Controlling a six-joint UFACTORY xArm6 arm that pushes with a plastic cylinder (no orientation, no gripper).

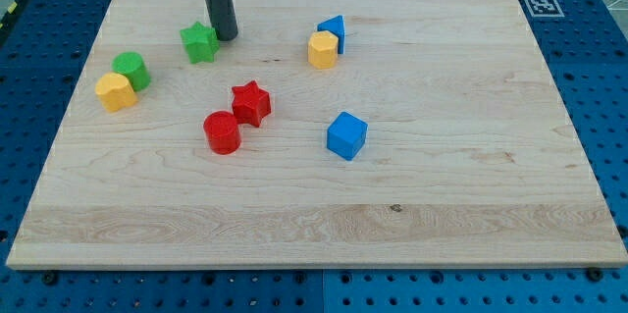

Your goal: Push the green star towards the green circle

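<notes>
Pressing against the green star from its 3 o'clock side, my tip touching or just beside that block near the board's upper-left area. No claw on this rig, only a straight dark rod, so nothing to open or close. Placed on the star's far side from the target, most likely so a slide toward 8 o'clock carries the block along.

Green circle at about 8 o'clock from the star, near but apart, touching a yellow block at its own 7 o'clock. Star not yet arrived; gap of bare wood between the two green pieces.

Elsewhere on the wooden board: red star and red circle touching, at about 5 o'clock from the green star. Second yellow block against a blue block toward 3 o'clock, well apart. Blue cube alone near board centre.

Judged risk: pushing straight toward 9 o'clock would pass above the circle; slight downward angle needed.
</notes>
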